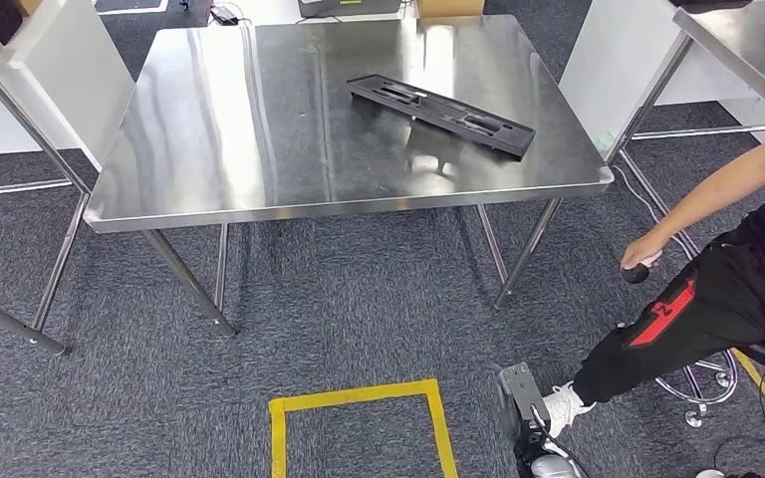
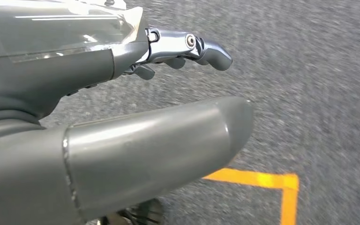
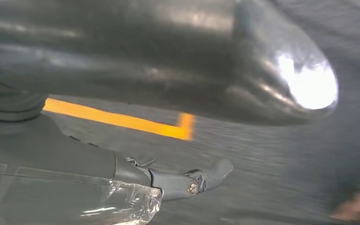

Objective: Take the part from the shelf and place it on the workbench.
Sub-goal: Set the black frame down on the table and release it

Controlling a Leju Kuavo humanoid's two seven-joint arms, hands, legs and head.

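Note:
A long black moulded part [image 1: 440,115] lies flat and slantwise on the steel workbench [image 1: 239,149], towards its far right. Both my arms hang low over the carpet, well short of the bench. My left hand [image 2: 150,150] holds nothing; its thick thumb and its dark fingers [image 2: 206,47] stand apart over grey carpet. My right hand [image 3: 168,56] is likewise empty, its fingers [image 3: 201,178] stretched out away from the thumb. Part of my right arm [image 1: 526,408] shows at the lower edge of the head view.
A person in black sits at the right, one hand [image 1: 645,254] on a small dark object, one foot [image 1: 563,406] close to my right arm. A yellow tape square [image 1: 359,428] marks the carpet in front of me. Other steel tables [image 1: 747,45] flank the bench.

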